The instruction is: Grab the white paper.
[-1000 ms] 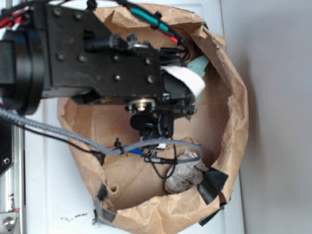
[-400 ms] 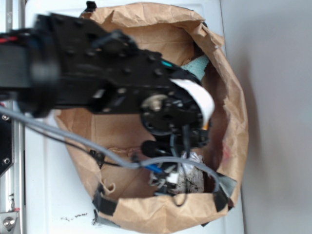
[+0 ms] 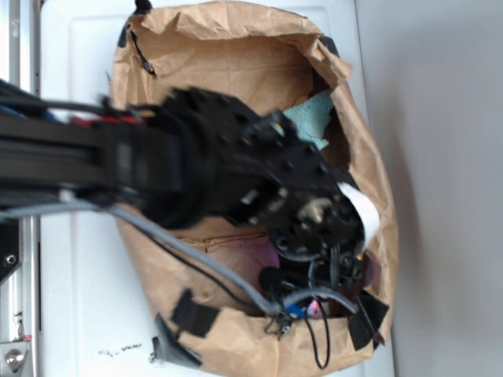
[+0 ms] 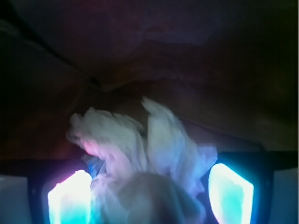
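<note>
The white paper (image 4: 140,149), a crumpled pale ball, fills the lower middle of the wrist view on the dark floor of the brown paper bag (image 3: 228,63). My gripper (image 4: 149,196) is open, and the ball lies between its two glowing fingertips. The left pad (image 4: 70,198) is right against the paper, and the right pad (image 4: 230,193) stands close beside it. In the exterior view my gripper (image 3: 314,271) is down inside the bag near its lower right corner. There the black wrist covers the paper.
A teal cloth (image 3: 310,118) lies in the bag above the arm. The bag's crumpled walls rise close around the gripper, with black tape (image 3: 192,318) on the lower rim. Grey and black cables (image 3: 204,263) trail across the bag floor.
The arm has swung down and to the right and dropped deeper into the bag. The gripper now covers the paper ball, which was visible in the exterior view a second ago.
</note>
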Controlling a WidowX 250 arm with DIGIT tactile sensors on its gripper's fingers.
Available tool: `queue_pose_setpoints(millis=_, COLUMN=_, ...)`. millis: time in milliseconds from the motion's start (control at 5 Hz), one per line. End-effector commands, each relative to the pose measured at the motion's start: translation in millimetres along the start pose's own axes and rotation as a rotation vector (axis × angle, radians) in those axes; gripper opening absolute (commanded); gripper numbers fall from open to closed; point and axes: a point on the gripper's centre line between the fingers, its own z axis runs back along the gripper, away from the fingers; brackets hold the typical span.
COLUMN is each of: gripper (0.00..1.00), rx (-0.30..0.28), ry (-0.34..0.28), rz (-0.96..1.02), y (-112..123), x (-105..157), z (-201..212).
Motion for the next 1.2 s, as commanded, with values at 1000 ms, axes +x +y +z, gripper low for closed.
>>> queue_pose_setpoints(millis=1000, gripper=0.00, rx=0.117, ry=0.030, rz=0.349, y=48.9, x=-60.1, z=186.0)
